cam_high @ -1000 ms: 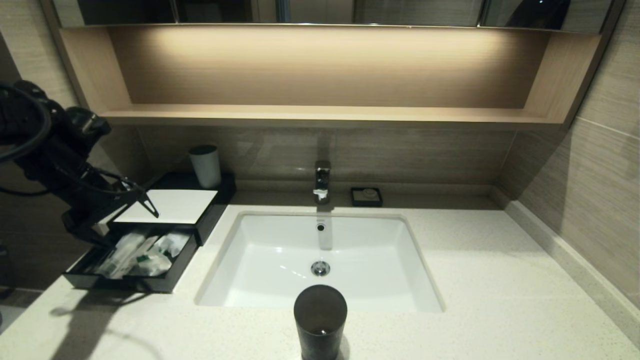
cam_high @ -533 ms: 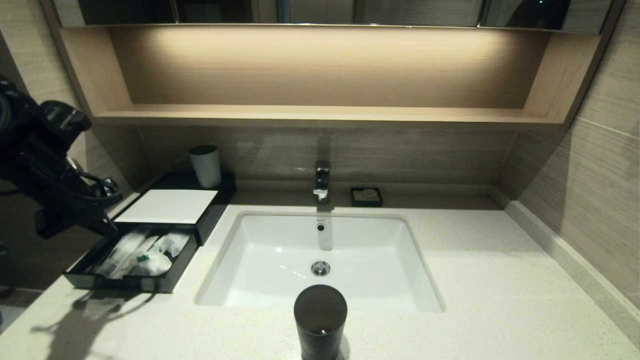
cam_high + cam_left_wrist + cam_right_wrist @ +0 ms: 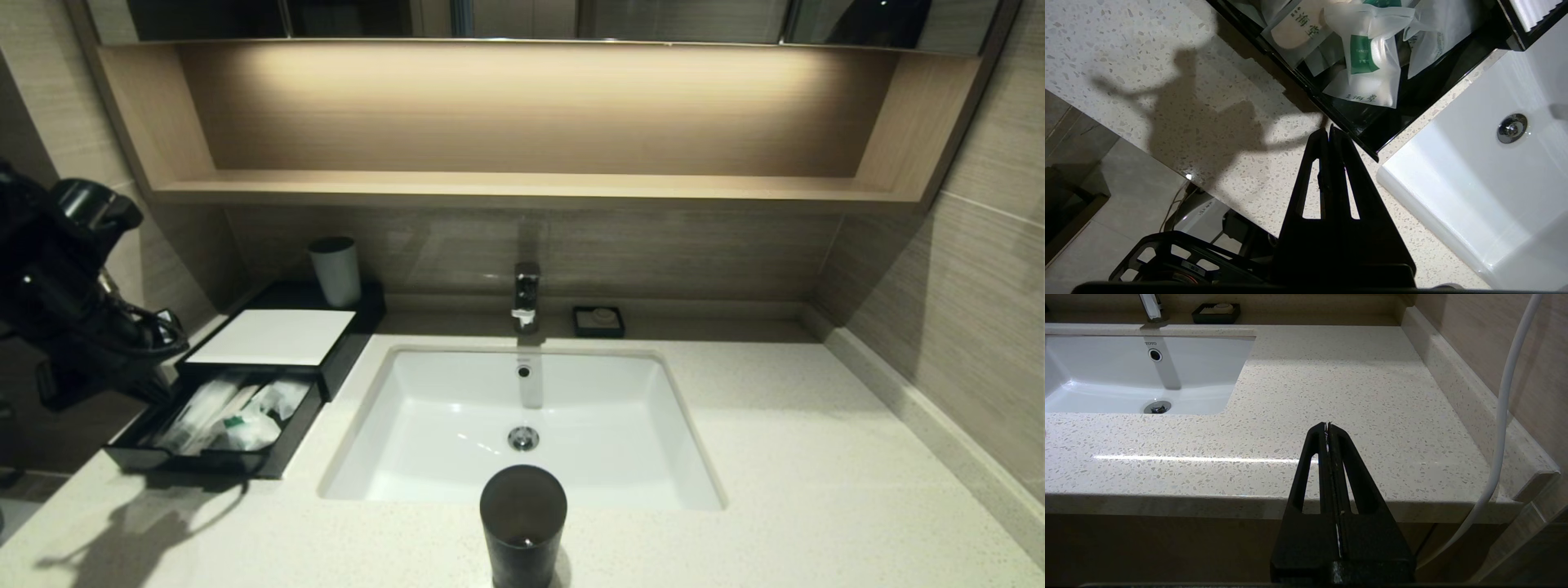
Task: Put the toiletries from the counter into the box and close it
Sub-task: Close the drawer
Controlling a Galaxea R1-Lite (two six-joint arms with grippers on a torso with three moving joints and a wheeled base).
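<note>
The black box with its white top panel (image 3: pixel 273 336) stands at the counter's (image 3: pixel 775 457) left end. Its front tray (image 3: pixel 269 461) is pulled out. Several translucent-white toiletries packets (image 3: pixel 237 412), some with green labels, lie in the tray and also show in the left wrist view (image 3: pixel 1367 61). My left arm (image 3: pixel 73 302) hangs left of the tray. My left gripper (image 3: pixel 1329 128) is shut and empty, over the counter just off the tray's front corner (image 3: pixel 1355 126). My right gripper (image 3: pixel 1327 424) is shut and empty, over the counter's front edge right of the basin.
A dark cylindrical cup (image 3: pixel 522 523) stands at the counter's front, before the white basin (image 3: pixel 457 408). A pale cup (image 3: pixel 335 269) stands at the box's back. The faucet (image 3: pixel 526 294) and a tiny black dish (image 3: pixel 598 321) are at the rear. A wall bounds the right side.
My left arm has drawn back to the left, from above the box and tray to beside the tray. The tray and packets have not moved.
</note>
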